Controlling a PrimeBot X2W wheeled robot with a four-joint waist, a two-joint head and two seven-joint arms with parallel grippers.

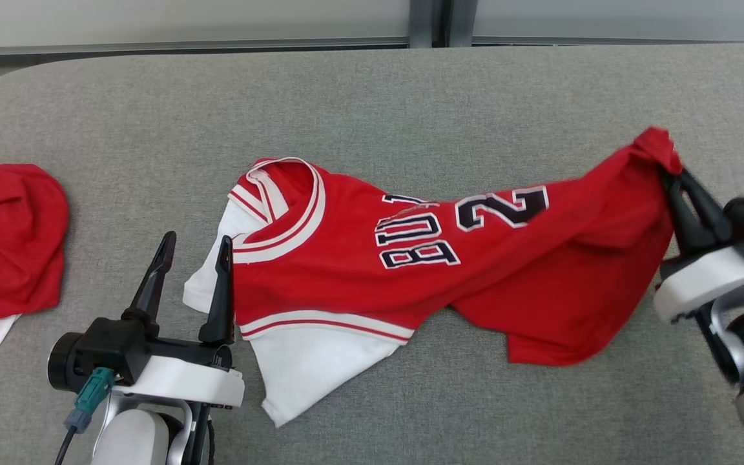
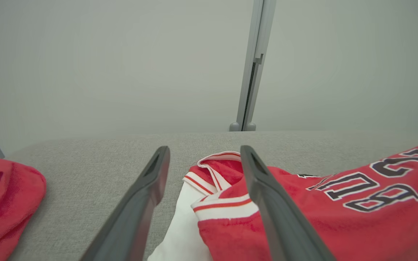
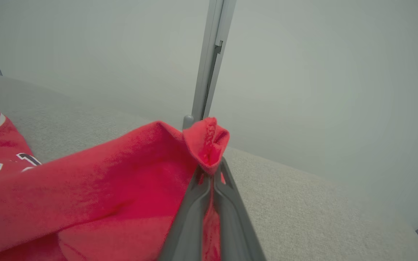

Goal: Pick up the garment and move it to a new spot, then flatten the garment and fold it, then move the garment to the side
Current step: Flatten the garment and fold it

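The garment [image 1: 423, 258] is a red jersey with white trim and dark lettering, stretched across the grey table [image 1: 372, 103] from the middle toward the right. My right gripper [image 1: 674, 177] is shut on the garment's far right edge, which it holds lifted off the table; in the right wrist view the red cloth [image 3: 122, 188] bunches above the closed fingertips of that gripper [image 3: 209, 170]. My left gripper [image 1: 194, 248] stands open at the garment's collar end, its right finger [image 2: 267, 195] over the red and white trim [image 2: 223, 206], holding nothing.
A second red and white garment [image 1: 7, 245] lies crumpled at the table's left edge, also seen in the left wrist view [image 2: 2, 203]. A grey wall with a metal post [image 2: 252, 65] stands behind the table. Bare grey surface stretches along the far side.
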